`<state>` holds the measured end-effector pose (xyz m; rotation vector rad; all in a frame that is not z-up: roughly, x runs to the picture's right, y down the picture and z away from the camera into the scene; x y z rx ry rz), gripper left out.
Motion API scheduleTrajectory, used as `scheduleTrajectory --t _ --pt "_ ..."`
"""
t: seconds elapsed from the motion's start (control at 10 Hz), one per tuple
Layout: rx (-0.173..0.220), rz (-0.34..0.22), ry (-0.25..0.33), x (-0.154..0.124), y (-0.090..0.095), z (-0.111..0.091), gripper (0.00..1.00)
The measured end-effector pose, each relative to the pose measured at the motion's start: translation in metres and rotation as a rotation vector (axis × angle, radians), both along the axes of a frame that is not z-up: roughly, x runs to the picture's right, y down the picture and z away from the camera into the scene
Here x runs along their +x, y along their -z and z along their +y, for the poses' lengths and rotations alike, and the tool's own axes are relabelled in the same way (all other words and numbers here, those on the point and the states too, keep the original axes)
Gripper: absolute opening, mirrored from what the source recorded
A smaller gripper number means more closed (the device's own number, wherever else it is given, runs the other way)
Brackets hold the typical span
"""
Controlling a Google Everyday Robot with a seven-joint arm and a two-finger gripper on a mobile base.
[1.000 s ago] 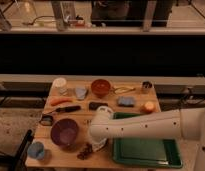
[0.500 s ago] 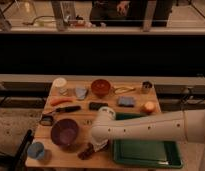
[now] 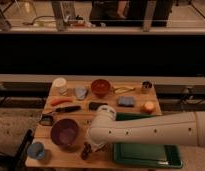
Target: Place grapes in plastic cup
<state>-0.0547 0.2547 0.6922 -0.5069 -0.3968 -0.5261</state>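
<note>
1 pincer sits low at the front of the counter, right over the grapes beside the purple bowl. It has already closed and should keep lifting straight up. The counter is pale wood, crowded with small things. Behind it the room is dark.

arm: thick cream-white tube, rounded elbow | gripper: cream-white, small, at table's front edge
</note>
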Motion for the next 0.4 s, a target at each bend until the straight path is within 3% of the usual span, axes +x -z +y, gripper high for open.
scheduleTrajectory --t 0.4 --pt "0.086 -0.032 0.059 -0.015 0.050 -0.037 0.01"
